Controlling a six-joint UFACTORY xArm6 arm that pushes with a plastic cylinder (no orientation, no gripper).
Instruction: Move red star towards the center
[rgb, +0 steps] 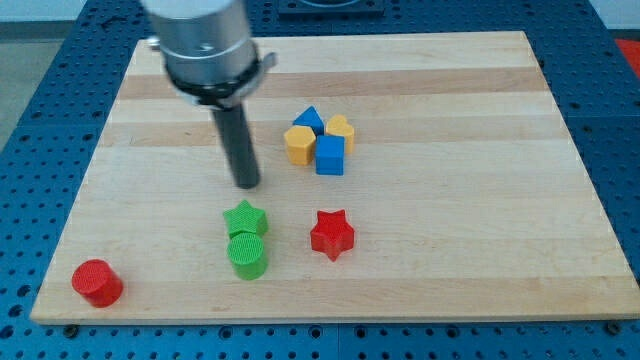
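Observation:
The red star (332, 234) lies on the wooden board (480, 220), a little below the board's middle. My tip (248, 184) is the lower end of the dark rod and stands up and to the left of the red star, well apart from it. The tip is just above the green star (245, 218) and touches no block. A green cylinder (247, 255) sits right below the green star.
A cluster sits above the red star: a yellow hexagon (299, 144), a blue triangle (309, 119), a yellow heart-like block (340, 129) and a blue cube (330, 155). A red cylinder (97, 282) stands at the board's bottom left corner.

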